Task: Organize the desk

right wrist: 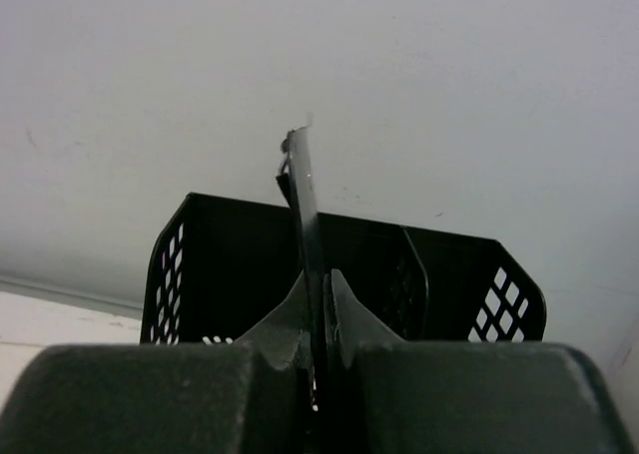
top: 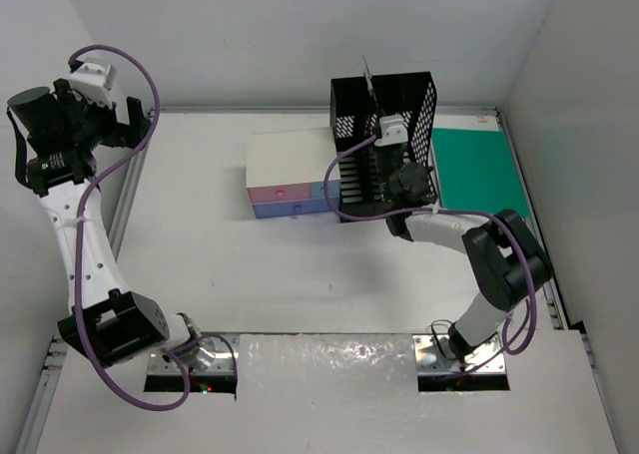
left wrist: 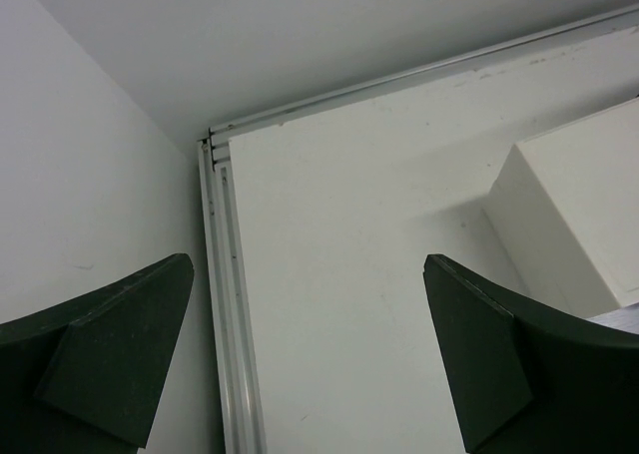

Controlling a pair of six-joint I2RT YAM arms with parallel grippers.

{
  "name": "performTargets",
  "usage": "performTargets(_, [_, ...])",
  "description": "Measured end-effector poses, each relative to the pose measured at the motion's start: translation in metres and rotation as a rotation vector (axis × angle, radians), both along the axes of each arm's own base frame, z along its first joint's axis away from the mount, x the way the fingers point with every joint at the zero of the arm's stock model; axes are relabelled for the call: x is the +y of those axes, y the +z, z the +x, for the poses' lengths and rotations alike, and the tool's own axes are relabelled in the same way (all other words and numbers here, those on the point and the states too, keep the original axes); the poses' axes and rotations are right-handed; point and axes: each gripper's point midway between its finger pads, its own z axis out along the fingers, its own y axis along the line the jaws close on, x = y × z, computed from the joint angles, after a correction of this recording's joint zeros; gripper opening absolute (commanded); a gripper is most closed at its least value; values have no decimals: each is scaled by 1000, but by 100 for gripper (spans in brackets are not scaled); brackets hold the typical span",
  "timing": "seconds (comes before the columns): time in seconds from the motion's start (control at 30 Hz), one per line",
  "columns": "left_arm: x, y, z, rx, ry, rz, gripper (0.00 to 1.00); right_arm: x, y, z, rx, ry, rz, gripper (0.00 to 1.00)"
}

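The large matte-white desk [top: 200, 264], edged by a thin grey metal rim, fills the middle of the overhead view. At upper left the left gripper [left wrist: 310, 314] hangs near the desk's far corner, jaws spread wide with nothing between them. Right of centre, the right gripper [right wrist: 318, 309] pinches a thin dark upright strip [right wrist: 303, 195] above a black perforated plastic basket [right wrist: 479, 284]. Just left of the basket sits a small white-topped box [top: 285, 160] with pink and blue drawers. A flat green sheet [top: 479, 170] lies to the basket's right.
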Motion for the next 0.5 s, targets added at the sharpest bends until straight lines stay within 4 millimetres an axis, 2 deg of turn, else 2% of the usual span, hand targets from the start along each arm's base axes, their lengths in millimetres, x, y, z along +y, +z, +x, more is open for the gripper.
performTargets(0.07, [-2,-2,2,3,0,10,100,-1,-7,-2,8,2,-2,7])
performTargets(0.1, [-3,-4,3,6,-1,13,100,-2,-12,-4,16,2,-5,0])
performTargets(0.23, [-7,-11,7,22,-5,15,100,-2,-27,-8,36,17,-16,0])
performTargets(0.5, [-10,-16,11,33,-7,20,100,-7,-28,-4,27,33,84,0])
